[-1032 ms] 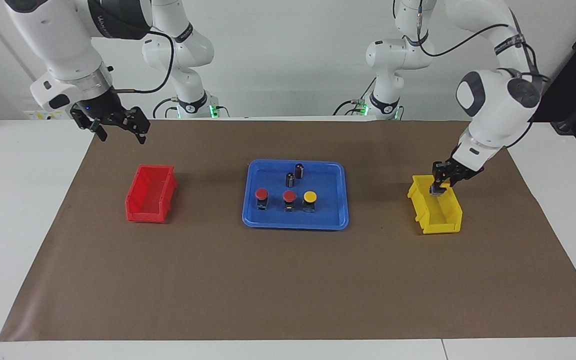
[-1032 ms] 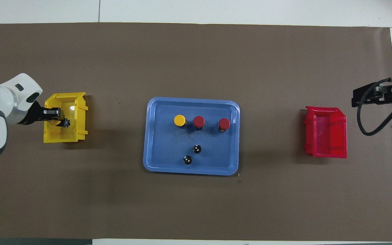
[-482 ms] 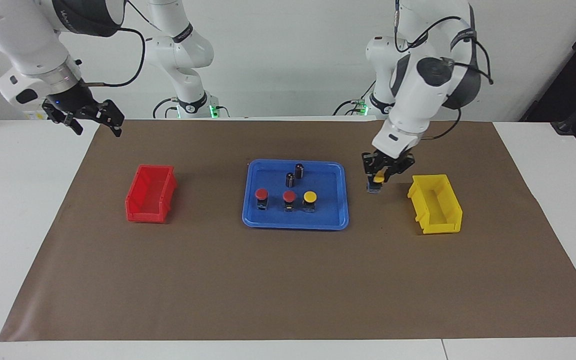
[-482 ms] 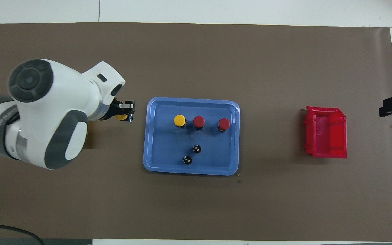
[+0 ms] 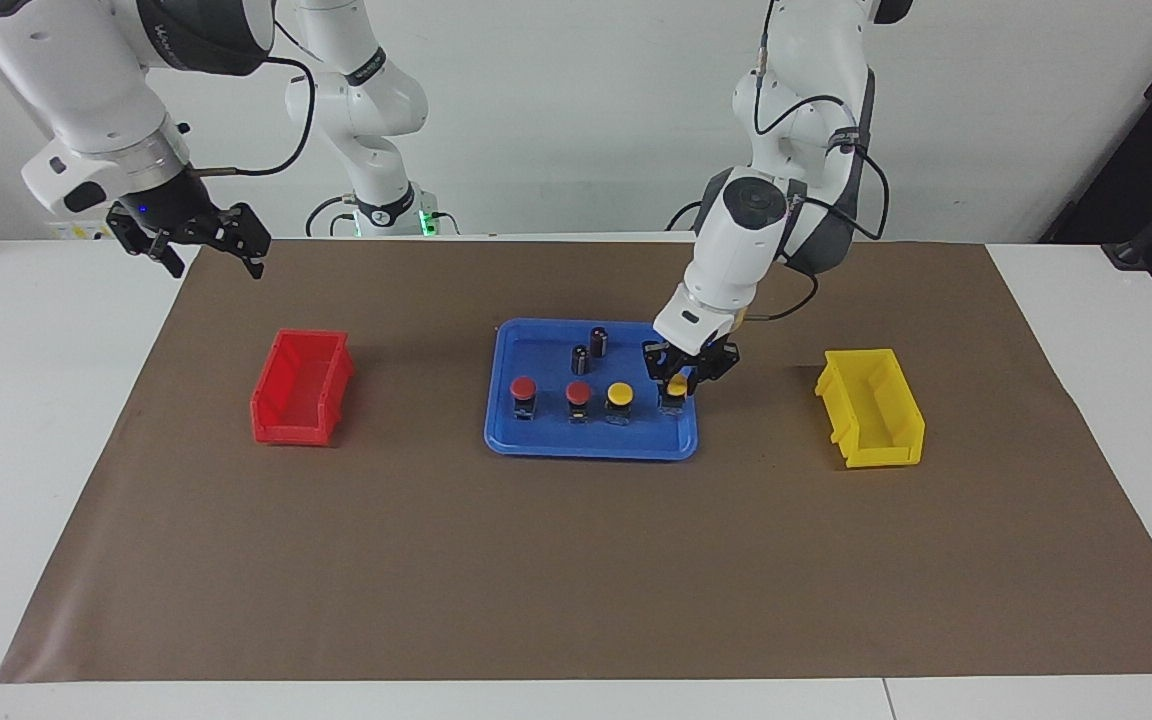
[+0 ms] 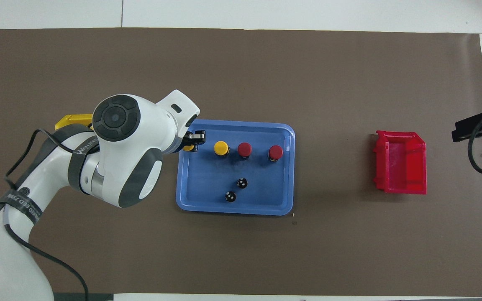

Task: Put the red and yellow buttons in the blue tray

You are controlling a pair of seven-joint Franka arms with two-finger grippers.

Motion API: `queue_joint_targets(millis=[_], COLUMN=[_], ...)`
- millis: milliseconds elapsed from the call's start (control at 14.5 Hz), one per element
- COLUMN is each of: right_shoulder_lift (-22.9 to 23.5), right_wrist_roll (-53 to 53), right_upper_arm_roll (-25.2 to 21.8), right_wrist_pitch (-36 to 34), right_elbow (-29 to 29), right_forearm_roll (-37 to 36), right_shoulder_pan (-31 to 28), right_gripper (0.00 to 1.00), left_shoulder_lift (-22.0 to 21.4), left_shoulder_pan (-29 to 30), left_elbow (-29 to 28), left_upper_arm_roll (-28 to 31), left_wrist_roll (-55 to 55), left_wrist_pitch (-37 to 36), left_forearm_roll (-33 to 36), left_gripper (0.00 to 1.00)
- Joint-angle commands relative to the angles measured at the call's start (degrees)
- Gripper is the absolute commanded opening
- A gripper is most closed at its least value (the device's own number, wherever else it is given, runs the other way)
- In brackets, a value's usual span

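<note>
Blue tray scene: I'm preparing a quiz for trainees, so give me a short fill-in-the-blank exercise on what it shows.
1. The left gripper is shut on a push button with a round ____ cap.
2. It holds that button over the glossy ____ plastic tray.
3. The number of red-capped push buttons standing in that tray is ____.
4. The right gripper waits with jaws ____, up beside the red plastic bin.

Missing words: yellow; blue; two; open

Tray (image 5: 506, 440) between two bins (image 5: 301, 387), holding three buttons (image 5: 578, 398) and two cylinders (image 5: 589, 350).
</note>
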Motion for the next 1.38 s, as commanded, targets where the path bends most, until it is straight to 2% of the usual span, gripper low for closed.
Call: queue_joint_targets(millis=[0, 69, 138, 206, 275, 413, 482, 619, 757, 826, 1101, 1170, 1307], right_shoulder_lift=[-0.2, -0.2, -0.2, -0.3, -0.3, -0.3, -0.3, -0.3, -0.4, -0.3, -0.3, -0.3, -0.3], right_wrist_roll=[-0.8, -0.7, -0.7, -0.6, -0.6, -0.6, -0.6, -0.6, -0.6, -0.6, -0.6, -0.6, -0.6], right_upper_arm_roll=[0.3, 0.3, 0.3, 0.3, 0.3, 0.3, 0.4, 0.3, 0.3, 0.3, 0.4, 0.3, 0.3], right_wrist_pitch=[1.1, 0.7, 0.2, 0.0, 0.1, 0.0, 0.0, 0.0, 0.0, 0.0, 0.0, 0.0, 0.0], right_elbow=[-0.8, -0.8, -0.8, -0.8, -0.8, -0.8, -0.9, -0.9, -0.9, -0.9, -0.9, -0.9, -0.9], right_forearm_roll=[-0.7, -0.7, -0.6, -0.6, -0.6, -0.6, -0.3, -0.2, -0.2, -0.2, -0.2, -0.2, -0.2], right_shoulder_pan=[-0.6, -0.4, -0.4, -0.4, -0.1, 0.2, 0.3, 0.3, 0.2, 0.2, 0.3, 0.2, 0.2], right_gripper=[1.00, 1.00, 1.00, 1.00, 1.00, 1.00, 1.00, 1.00, 1.00, 1.00, 1.00, 1.00, 1.00], left_shoulder_lift=[0.9, 1.0, 1.0, 1.0, 1.0, 0.4, -0.2, -3.2, -5.7, -7.0, -16.5, -17.9, -17.8], left_shoulder_pan=[-1.2, -1.4, -1.4, -1.4, -1.4, -1.3, -1.1, 0.2, 0.4, 1.0, 11.8, 15.1, 20.2], left_elbow=[-0.2, -0.3, -0.3, -0.3, 0.2, 1.7, 3.2, 6.1, 8.3, 8.8, 9.2, 10.0, 14.4], left_upper_arm_roll=[1.0, 1.0, 1.0, 1.1, 1.1, 1.3, 1.5, 1.8, 1.8, 1.9, 2.0, 2.1, 2.0], left_wrist_roll=[-0.7, -0.7, -0.7, -0.7, -0.7, -0.7, -0.7, 0.1, 2.2, 5.0, 21.4, 23.1, 24.8], left_wrist_pitch=[1.6, 2.0, 1.8, 1.6, 0.8, -2.5, -5.9, -14.2, -23.5, -27.8, -36.2, -37.4, -42.1], left_forearm_roll=[-1.0, -1.0, -1.0, -1.0, -1.0, -1.0, -1.0, 0.2, 8.1, 9.7, 8.4, 6.4, 4.9], left_gripper=[0.02, 0.03, 0.17, 0.54, 0.77, 0.79, 0.83, 1.00, 1.00, 1.00, 1.00, 1.00, 1.00])
